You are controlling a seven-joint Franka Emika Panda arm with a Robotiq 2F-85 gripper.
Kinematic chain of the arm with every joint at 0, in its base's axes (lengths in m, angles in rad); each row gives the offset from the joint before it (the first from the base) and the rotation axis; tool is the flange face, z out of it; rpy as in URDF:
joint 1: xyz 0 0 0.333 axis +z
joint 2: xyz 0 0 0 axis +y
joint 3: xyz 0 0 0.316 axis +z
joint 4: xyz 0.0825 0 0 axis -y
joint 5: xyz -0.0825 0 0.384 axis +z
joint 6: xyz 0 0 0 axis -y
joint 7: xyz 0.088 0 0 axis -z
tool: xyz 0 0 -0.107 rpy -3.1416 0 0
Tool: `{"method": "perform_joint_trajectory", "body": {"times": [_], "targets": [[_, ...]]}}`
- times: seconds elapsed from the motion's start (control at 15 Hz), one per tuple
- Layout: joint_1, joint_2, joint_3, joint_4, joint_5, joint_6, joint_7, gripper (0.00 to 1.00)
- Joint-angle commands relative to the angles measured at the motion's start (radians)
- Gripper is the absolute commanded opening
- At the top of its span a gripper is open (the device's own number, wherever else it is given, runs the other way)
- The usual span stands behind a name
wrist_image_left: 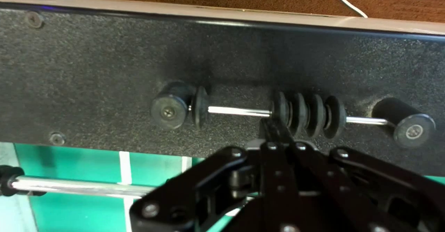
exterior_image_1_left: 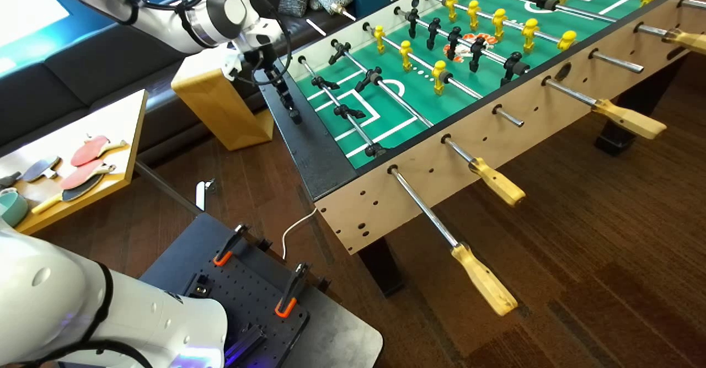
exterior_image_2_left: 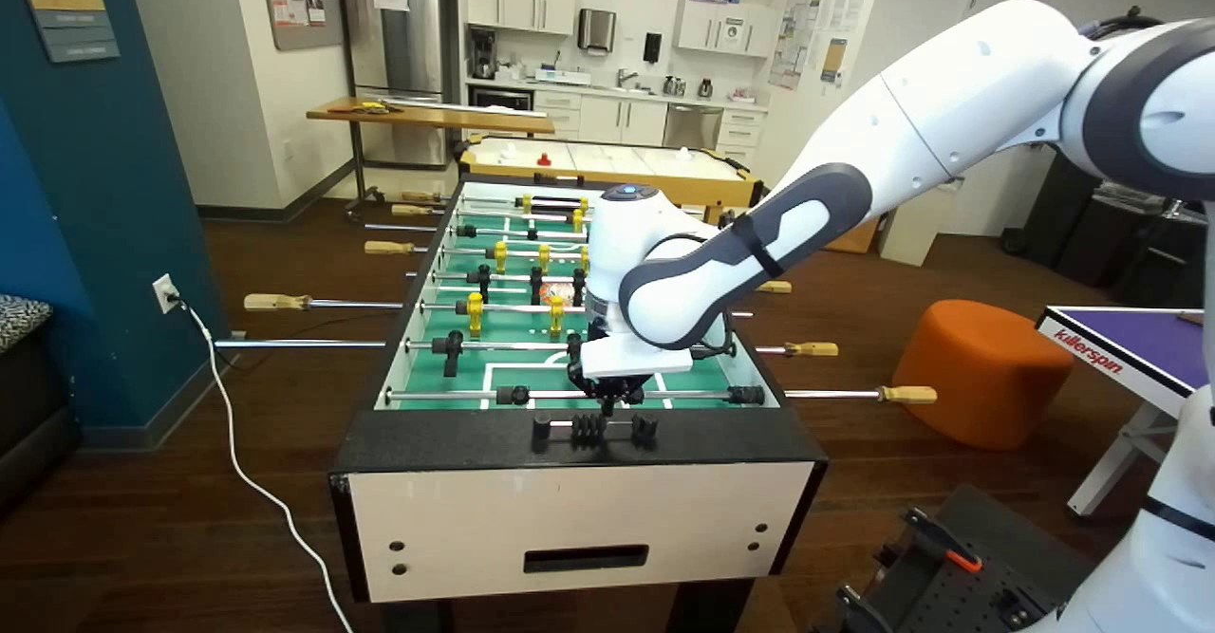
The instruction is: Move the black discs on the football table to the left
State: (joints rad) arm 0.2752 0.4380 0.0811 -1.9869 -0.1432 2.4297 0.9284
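1. Four black discs (wrist_image_left: 314,115) were bunched on a rod (wrist_image_left: 240,111) above the end rail of the counter (wrist_image_left: 104,68), roughly midway between its two end corners; a lone disc (wrist_image_left: 200,107) was seated just beside the near post (wrist_image_left: 170,108), toward the corner closer to the robot's base (exterior_image_1_left: 160,318).
2. The gripper (wrist_image_left: 274,129) was held at the end of the bunch facing the lone disc. Its fingers (wrist_image_left: 277,171) were brought together, and nothing was seen clasped between them; whether the nearest disc was touched could not be told.
3. The task was judged to be part done. If left was meant as seen in both exterior views, four discs were gathered on the proper side, with bare rod left before the far post (wrist_image_left: 405,124), and the lone disc was still to be slid across. If the wrist view's left was meant, only the lone disc was in place.
4. Of containers, a slot (exterior_image_2_left: 587,558) was seen in the end panel (exterior_image_2_left: 456,519) below the counter's edge; its inside was too dark to be read.
5. In an exterior view, a teal bowl (exterior_image_1_left: 12,207) was set beside paddles (exterior_image_1_left: 85,172), well apart from the counter's outer edge; its contents could not be made out.
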Motion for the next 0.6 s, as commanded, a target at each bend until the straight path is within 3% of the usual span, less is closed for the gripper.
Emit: {"method": "perform_joint_trajectory", "body": {"times": [0.0,0.53], "targets": [[0.025,0.062,-0.007,0.094,0.013,-0.059,-0.034,0.00],[0.070,0.083,-0.027,0.176,-0.014,-0.116,-0.004,0.00]]}}
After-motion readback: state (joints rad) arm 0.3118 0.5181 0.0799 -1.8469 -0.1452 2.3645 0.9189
